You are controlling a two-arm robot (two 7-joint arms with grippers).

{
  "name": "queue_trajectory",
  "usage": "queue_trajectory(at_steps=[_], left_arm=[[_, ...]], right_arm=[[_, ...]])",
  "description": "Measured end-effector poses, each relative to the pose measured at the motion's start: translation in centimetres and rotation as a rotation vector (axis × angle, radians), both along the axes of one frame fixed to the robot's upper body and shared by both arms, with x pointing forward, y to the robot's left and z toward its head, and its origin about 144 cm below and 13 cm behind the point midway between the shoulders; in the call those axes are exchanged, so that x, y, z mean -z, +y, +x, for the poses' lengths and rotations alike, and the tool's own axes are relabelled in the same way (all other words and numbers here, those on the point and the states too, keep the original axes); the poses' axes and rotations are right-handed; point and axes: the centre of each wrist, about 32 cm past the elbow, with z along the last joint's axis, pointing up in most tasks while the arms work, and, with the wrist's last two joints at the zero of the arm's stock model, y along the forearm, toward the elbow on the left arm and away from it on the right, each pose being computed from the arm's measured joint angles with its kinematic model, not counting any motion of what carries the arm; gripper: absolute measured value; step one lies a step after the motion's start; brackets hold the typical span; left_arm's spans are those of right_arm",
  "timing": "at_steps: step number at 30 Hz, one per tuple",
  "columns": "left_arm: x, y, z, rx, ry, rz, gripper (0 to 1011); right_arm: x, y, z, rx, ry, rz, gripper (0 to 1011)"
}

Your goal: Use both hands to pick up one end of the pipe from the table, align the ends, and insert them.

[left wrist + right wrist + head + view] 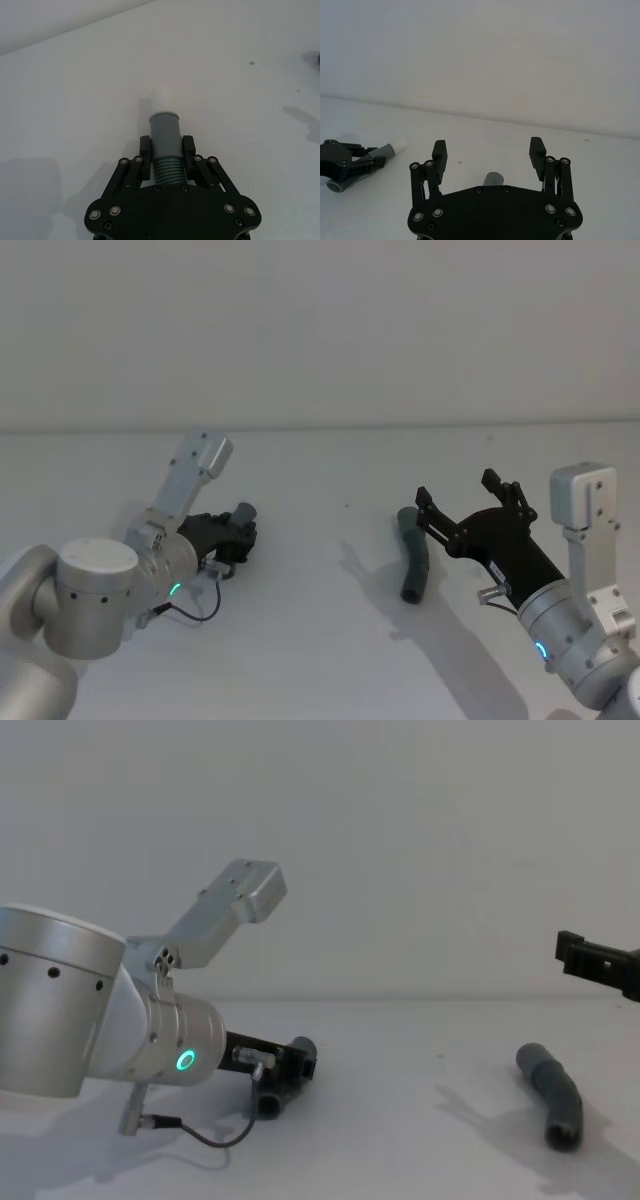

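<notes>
Grey pipe (165,127) (ribbed) in left tool (166,151)

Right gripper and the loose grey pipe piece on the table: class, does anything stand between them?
Nothing visible does. The right gripper, jaws open, hangs high to the right of the loose pipe piece, with bare white table around it. The left gripper, shut on the other grey piece, sits far to the left.

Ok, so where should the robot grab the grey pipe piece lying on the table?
Probably around its middle, near the bend, coming down from above. The pipe piece lies flat on the table, so the open right end effector can close across its narrow sides, leaving both ends free for joining. The left end effector holds the other grey piece.
</notes>
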Motion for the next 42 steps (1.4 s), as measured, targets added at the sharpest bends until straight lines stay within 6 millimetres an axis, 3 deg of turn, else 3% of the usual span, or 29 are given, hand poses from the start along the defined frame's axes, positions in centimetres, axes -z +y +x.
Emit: queue_trajectory(at_steps=[22, 42], left_arm=[[0.0, 0.0, 0.2, 0.016, -0.020, 0.005, 339], [-2.1, 1.2, 2.9, 0.247, -0.238, 0.010, 339]], right_arm=[[0.0, 0.0, 0.0, 0.000, 0.000, 0.000, 1000], [0.0, 0.0, 0.0, 0.000, 0.000, 0.000, 1000]])
